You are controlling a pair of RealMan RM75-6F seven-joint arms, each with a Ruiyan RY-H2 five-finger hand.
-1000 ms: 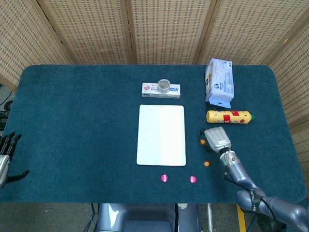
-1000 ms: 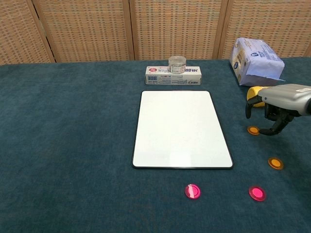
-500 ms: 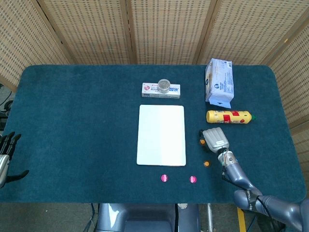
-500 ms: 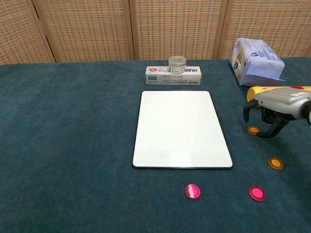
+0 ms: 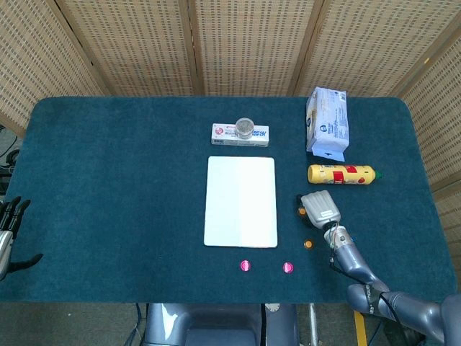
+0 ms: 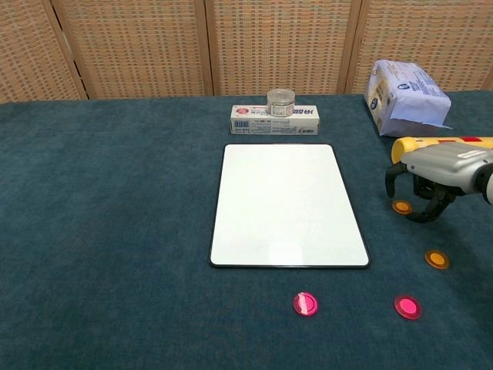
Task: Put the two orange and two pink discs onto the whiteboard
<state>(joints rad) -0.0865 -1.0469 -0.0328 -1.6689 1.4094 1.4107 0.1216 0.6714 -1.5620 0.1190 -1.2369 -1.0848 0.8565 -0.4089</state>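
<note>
The whiteboard (image 6: 285, 204) (image 5: 240, 200) lies flat mid-table with nothing on it. One orange disc (image 6: 401, 206) (image 5: 302, 211) lies on the cloth right of the board, between the downward-curled fingers of my right hand (image 6: 437, 171) (image 5: 319, 207), which hovers just over it with thumb and fingers apart, holding nothing. The second orange disc (image 6: 437, 260) (image 5: 308, 244) sits nearer me. Two pink discs (image 6: 305, 304) (image 6: 407, 307) lie in front of the board's near edge. My left hand (image 5: 7, 238) hangs at the table's far left edge, fingers spread and empty.
A long white box (image 6: 274, 121) with a small jar (image 6: 280, 102) on it stands behind the board. A yellow bottle (image 5: 341, 174) lies just behind my right hand, and a blue-white packet (image 6: 406, 97) sits at the back right.
My right hand has sunk a little, closing in over the orange disc beside the board. The discs and the left hand have not moved.
</note>
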